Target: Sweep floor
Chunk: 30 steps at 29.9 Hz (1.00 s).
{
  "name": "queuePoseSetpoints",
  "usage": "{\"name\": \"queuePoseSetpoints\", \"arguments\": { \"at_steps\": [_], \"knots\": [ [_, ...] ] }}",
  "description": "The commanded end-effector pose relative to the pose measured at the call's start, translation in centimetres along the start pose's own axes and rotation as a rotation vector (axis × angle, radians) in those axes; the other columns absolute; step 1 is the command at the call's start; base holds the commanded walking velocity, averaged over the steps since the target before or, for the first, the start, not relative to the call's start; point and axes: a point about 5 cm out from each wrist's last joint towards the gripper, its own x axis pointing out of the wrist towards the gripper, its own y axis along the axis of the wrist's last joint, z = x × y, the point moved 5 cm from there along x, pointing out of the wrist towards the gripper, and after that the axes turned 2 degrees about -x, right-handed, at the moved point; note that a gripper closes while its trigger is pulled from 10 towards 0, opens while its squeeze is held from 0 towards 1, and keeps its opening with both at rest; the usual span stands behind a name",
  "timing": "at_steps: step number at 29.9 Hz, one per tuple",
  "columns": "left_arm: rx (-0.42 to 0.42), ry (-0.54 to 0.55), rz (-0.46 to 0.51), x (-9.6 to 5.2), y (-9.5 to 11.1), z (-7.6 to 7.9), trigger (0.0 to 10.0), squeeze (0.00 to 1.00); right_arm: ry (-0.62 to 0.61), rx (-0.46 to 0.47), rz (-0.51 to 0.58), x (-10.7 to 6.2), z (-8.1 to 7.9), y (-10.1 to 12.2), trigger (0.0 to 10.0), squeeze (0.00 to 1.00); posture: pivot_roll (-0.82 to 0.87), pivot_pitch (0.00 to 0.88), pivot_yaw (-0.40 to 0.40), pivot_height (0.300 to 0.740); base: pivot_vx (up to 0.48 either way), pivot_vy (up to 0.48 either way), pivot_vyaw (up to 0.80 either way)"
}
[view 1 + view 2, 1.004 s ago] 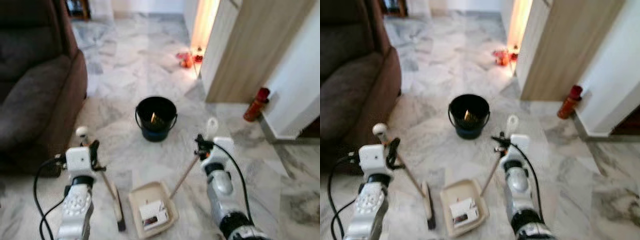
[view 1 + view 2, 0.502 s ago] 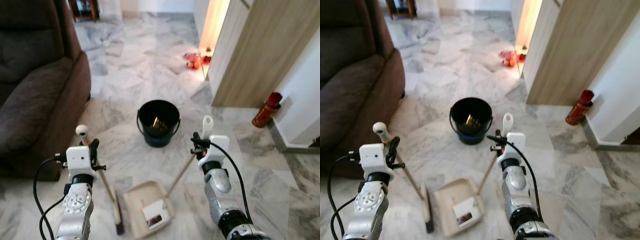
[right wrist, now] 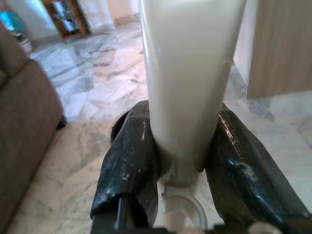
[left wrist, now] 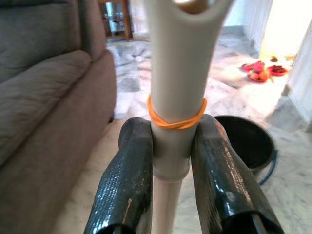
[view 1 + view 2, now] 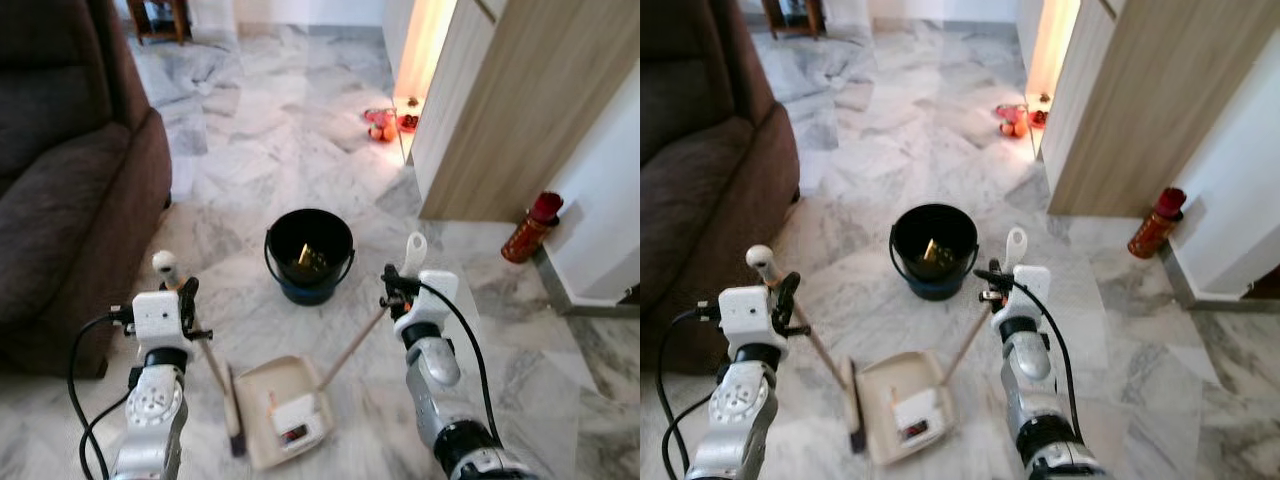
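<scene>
Our left gripper (image 4: 170,161) clamps the broom (image 5: 222,390) handle; our right gripper (image 3: 183,146) clamps the dustpan (image 5: 262,395) handle, near the black bucket (image 5: 309,254).

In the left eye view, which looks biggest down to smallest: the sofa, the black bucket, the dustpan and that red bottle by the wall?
1. Sofa
2. Black bucket
3. Dustpan, close to the bucket and nearer the camera, so unsure
4. Red bottle
</scene>
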Motion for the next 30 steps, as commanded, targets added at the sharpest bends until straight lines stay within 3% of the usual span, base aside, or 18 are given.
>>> {"name": "queuePoseSetpoints", "arguments": {
  "at_steps": [1, 20, 26, 30],
  "knots": [
    [0.016, 0.013, 0.015, 0.08, 0.38, -0.76, 10.0, 0.0, 0.016, -0.009, 0.049, 0.65, -0.51, 1.46, 10.0, 0.0, 0.12, 0.105, -0.025, 0.74, 0.296, 0.0, 0.0],
    [0.011, 0.011, 0.016, 0.02, 0.35, -0.71, 10.0, 0.0, 0.008, -0.018, 0.053, 0.68, -0.36, 1.57, 10.0, 0.0, 0.12, 0.1, -0.027, 0.74, 0.295, 0.0, 0.0],
    [0.007, 0.012, 0.025, -0.05, 0.44, -0.69, 10.0, 0.0, 0.002, -0.007, 0.045, 0.68, -0.23, 1.45, 10.0, 0.0, 0.12, 0.092, -0.027, 0.74, 0.0, 0.0, 0.0],
    [0.006, 0.009, 0.025, -0.11, 0.42, -0.62, 10.0, 0.0, 0.002, -0.006, 0.043, 0.68, -0.19, 1.42, 10.0, 0.0, 0.12, 0.085, -0.028, 0.74, 0.0, 0.0, -0.8]
  ]
}}
